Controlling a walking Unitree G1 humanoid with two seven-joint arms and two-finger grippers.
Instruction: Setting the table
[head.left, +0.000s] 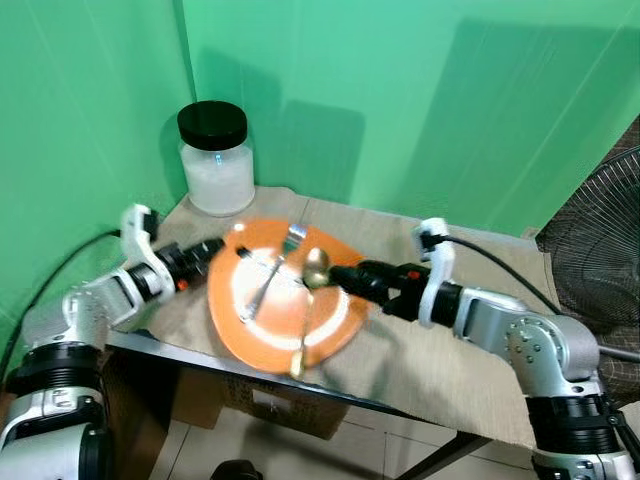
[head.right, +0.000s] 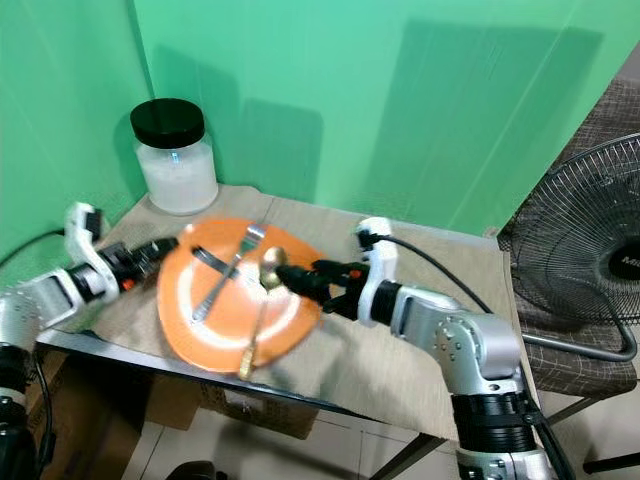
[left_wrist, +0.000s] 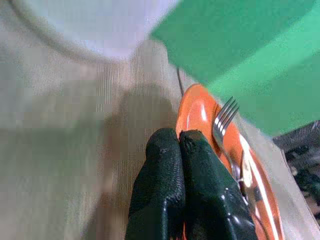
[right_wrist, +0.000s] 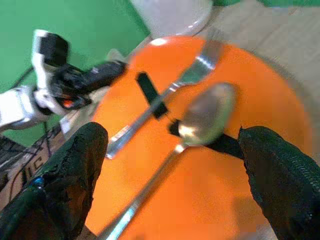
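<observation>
Currently the right gripper (right_wrist: 170, 150) has fingers apart, the gold spoon (right_wrist: 205, 120) lying between them on the orange plate (head.left: 335, 330). Left gripper (left_wrist: 177, 145) fingers are together at the plate's rim. Spoon judged light, stiff, slippery; grip the thin handle.

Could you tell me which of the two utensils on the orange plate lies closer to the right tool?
The gold spoon: its bowl sits just ahead of the open right tool. The silver fork lies farther across the orange plate, toward the left tool.

Left gripper (left_wrist: 180, 145) closed, right gripper (right_wrist: 170, 165) agape.
</observation>
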